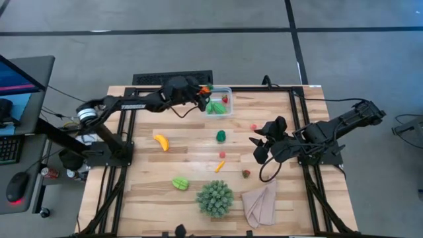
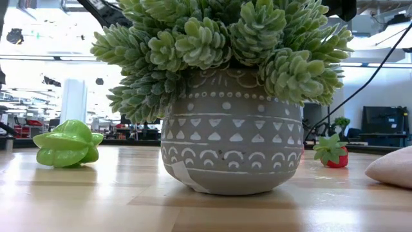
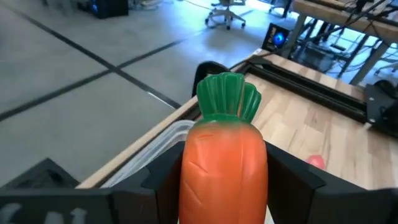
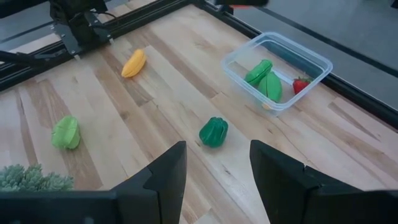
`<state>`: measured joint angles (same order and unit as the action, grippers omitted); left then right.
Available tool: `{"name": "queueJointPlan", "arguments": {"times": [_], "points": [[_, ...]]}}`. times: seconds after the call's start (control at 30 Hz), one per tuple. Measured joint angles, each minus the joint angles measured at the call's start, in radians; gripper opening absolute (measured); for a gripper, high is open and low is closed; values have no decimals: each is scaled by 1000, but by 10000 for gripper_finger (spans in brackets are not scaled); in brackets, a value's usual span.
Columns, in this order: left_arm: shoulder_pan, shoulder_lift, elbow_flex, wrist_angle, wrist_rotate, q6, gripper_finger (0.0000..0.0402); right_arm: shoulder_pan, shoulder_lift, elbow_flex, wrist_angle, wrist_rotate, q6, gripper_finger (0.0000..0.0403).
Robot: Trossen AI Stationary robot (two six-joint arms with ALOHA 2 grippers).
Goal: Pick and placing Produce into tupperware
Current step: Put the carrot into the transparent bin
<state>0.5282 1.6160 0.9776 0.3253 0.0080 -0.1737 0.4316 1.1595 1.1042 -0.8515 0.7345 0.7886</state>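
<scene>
Carrot is almost in the box.
The left gripper point(image 1: 202, 90) fingers grasp the orange carrot point(image 3: 222, 163) beside the clear tupperware point(image 1: 227, 112); next, it should let go over it. The right gripper point(image 4: 217, 171) waits released above the desk.

Orange carrot point(image 3: 222, 177) with green leafy top, between black fingers of left tool point(image 3: 224, 186). Clear tupperware point(image 4: 278, 70) holding green pieces and a red strawberry. Yellow banana point(image 4: 134, 63); dark green pepper point(image 4: 214, 132); lime-green starfruit point(image 2: 66, 144). Grey pot point(image 2: 232, 138) patterned with white dots, triangles and arcs, pale green succulent above. Beige cloth point(image 1: 261, 203). Light striped wood surface point(image 1: 192, 158).
</scene>
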Motion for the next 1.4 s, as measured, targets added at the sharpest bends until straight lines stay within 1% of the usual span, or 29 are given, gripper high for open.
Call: {"name": "queueJointPlan", "arguments": {"times": [0.13, 0.37, 0.53, 0.63, 0.93, 1.07, 1.4], "points": [[16, 92, 76, -39, 59, -19, 174, 0, 0, 0, 3, 0, 3, 169], [37, 256, 267, -251, 167, -47, 174, 7, 8, 0, 0, 2, 17, 169], [37, 332, 395, -373, 180, -48, 174, 13, 8, 0, -3, 2, 24, 169], [37, 353, 441, -430, 186, -47, 174, 18, 8, 0, -4, 2, 25, 169], [49, 351, 451, -484, 195, -63, 174, 26, 8, 0, -2, 7, 26, 169], [50, 351, 451, -524, 171, -57, 174, 26, 8, 0, -1, 7, 26, 169], [50, 351, 451, -599, 140, -65, 194, 26, 8, 0, -1, 7, 39, 169]]}}
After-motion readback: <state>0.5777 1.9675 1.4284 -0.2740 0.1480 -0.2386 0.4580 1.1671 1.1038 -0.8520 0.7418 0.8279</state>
